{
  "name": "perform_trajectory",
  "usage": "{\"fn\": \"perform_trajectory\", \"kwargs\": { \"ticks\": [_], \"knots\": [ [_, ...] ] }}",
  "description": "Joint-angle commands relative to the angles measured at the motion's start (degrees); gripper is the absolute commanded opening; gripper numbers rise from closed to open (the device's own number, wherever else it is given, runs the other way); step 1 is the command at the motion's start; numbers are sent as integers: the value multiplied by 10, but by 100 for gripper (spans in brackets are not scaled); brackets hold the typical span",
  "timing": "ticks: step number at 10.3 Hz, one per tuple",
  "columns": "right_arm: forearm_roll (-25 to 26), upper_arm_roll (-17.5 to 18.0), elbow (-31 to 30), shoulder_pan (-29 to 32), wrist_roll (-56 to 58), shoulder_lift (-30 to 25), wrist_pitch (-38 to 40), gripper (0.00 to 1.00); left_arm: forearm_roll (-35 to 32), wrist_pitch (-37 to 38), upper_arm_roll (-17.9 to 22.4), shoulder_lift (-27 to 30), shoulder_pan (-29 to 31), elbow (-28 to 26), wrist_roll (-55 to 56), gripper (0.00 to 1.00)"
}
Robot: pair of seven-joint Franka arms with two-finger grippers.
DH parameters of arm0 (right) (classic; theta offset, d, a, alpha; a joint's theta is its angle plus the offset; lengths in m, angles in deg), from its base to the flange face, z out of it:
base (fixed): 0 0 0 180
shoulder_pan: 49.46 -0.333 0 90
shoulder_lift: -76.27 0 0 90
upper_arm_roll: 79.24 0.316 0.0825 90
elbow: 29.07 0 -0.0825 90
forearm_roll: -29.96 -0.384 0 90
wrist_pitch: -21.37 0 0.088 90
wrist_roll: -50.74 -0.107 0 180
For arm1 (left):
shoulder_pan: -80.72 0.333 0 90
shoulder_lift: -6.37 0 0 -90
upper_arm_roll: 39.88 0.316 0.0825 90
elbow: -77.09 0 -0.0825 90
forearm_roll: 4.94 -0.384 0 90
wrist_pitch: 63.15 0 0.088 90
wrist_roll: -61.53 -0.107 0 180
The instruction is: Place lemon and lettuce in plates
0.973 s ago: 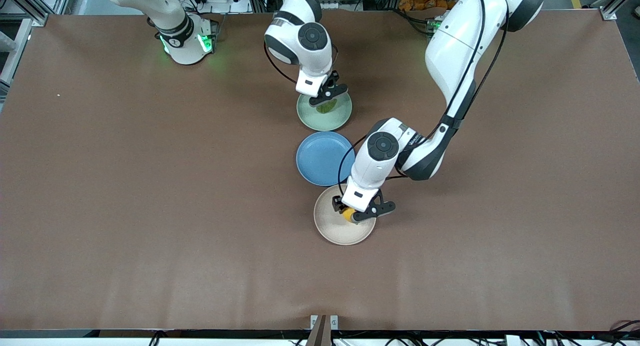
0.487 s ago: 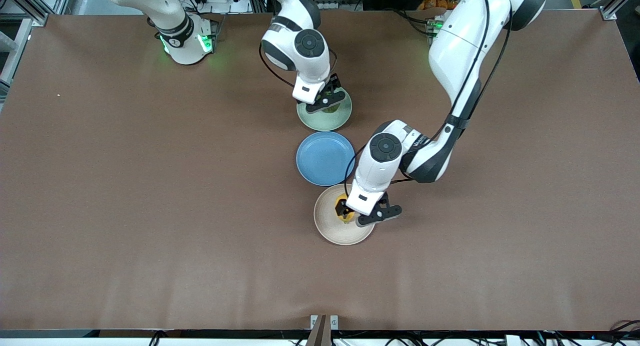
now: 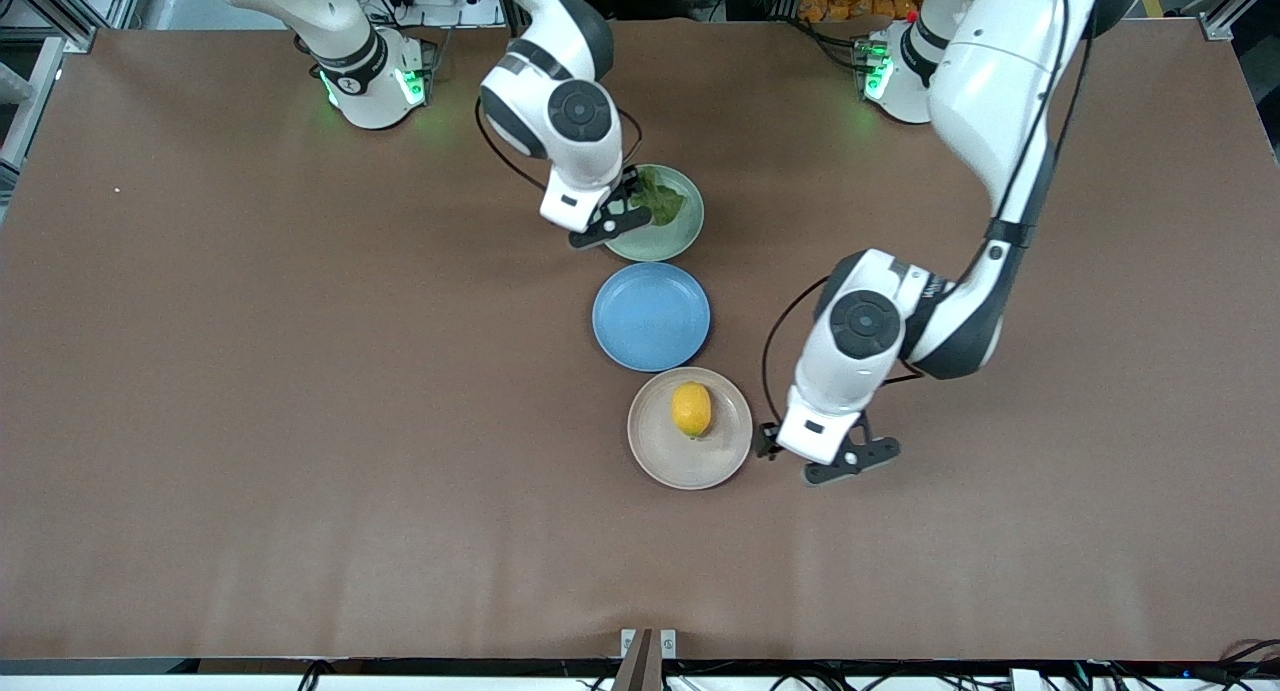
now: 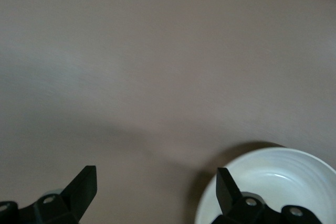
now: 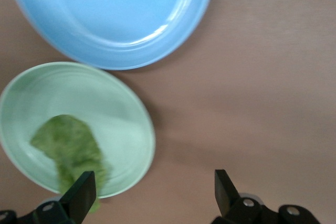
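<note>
Lemon [image 3: 691, 409] on beige plate [image 3: 660, 459], left gripper [image 3: 826, 458] beside, seemingly open

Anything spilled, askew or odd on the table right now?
Nothing stands out. The lemon sits in the beige plate, the lettuce in the green plate, and the blue plate is bare.

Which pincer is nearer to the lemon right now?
Left. The left pincer is open over the table just beside the beige plate holding the lemon. The right pincer is open over the green plate's rim, with the blue plate between.
</note>
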Motion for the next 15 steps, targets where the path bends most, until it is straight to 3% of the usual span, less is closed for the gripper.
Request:
{"fn": "perform_trajectory", "kwargs": {
  "ticks": [1,4,6,9,11,13,15],
  "knots": [
    [6,5,-8,75,63,-11,10,100,-14,62,-5,32,40,-15,-53,100],
    [7,-64,1,131,159,-9,17,100,-3,123,-13,99,97,-85,-128,100],
    [8,-136,41,143,224,11,18,100,44,124,-21,190,133,-195,-202,100],
    [11,-212,75,146,283,30,20,100,98,124,41,330,114,-340,-304,100],
    [9,-266,77,152,304,31,19,100,99,124,41,400,119,-408,-305,100],
    [9,-268,111,184,305,23,25,100,120,124,39,453,130,-455,-310,100],
    [9,-268,125,211,306,-6,26,100,120,125,37,460,134,-446,-310,100]
  ]
}}
